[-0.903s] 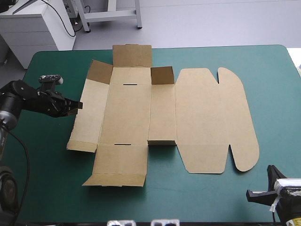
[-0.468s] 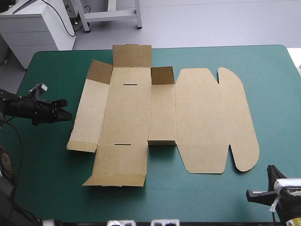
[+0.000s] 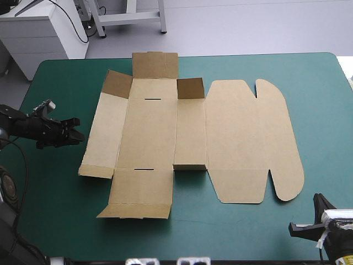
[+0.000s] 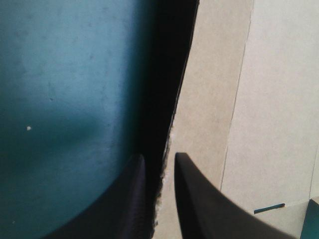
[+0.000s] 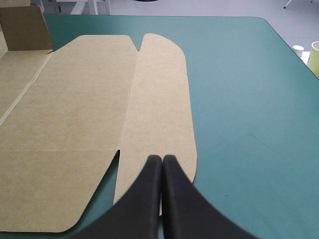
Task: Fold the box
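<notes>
Left of frame, by the narrowly parted left pincer [image 3: 80, 134]: flat box [image 3: 154, 132]. Looks light, stiff; suits pinching at its left edge. Right pincer [image 5: 162, 157] closed.

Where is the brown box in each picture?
High view: the box lies spread out in the middle of the teal-green cover.
Left wrist view: its left edge panel runs ahead of the left gripper.
Right wrist view: its rounded lid flap lies ahead of the right gripper.
Shared landmark: the teal-green cover.
</notes>
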`<state>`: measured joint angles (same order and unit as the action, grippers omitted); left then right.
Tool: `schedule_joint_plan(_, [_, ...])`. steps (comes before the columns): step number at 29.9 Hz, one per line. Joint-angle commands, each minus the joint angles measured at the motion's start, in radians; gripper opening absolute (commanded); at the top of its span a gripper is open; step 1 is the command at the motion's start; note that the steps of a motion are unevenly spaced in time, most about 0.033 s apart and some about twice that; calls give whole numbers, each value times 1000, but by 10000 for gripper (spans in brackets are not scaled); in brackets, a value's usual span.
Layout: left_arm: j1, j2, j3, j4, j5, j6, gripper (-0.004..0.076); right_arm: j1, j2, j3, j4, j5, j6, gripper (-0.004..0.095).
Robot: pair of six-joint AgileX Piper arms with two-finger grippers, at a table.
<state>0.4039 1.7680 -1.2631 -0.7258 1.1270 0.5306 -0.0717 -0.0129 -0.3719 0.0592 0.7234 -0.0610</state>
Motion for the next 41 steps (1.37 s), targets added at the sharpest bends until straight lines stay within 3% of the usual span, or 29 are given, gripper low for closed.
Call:
schedule_joint_plan(1, [-20, -41, -29, -38, -4, -6, 259, -4, -23, -32, -2, -75, -8, -20])
schedule_joint_plan(8, [-32, -32, -29, -39, -46, -5, 491, -4, -23, -32, -2, -75, -8, -20])
schedule_joint_plan(17, [-52, 30, -23, -58, -45, -5, 494, -4, -23, -32, -2, -75, -8, -20])
schedule_joint_plan(25, [-162, 91, -21, -62, -15, 15, 494, -4, -23, -32, -2, -75, -8, -20])
schedule_joint_plan(34, [-255, 118, -21, -66, 65, 15, 491, -4, -23, -32, -2, -75, -8, -20])
schedule_joint_plan(37, [-255, 118, -21, -75, 80, 15, 410, -4, -23, -32, -2, -75, -8, -20])
schedule_joint_plan(39, [-255, 118, -21, -89, 88, 15, 295, -4, -23, -32, -2, -75, -8, -20])
schedule_joint_plan(41, [-255, 118, -27, -87, 119, 19, 121, -4, -23, -32, -2, -75, -8, -20])
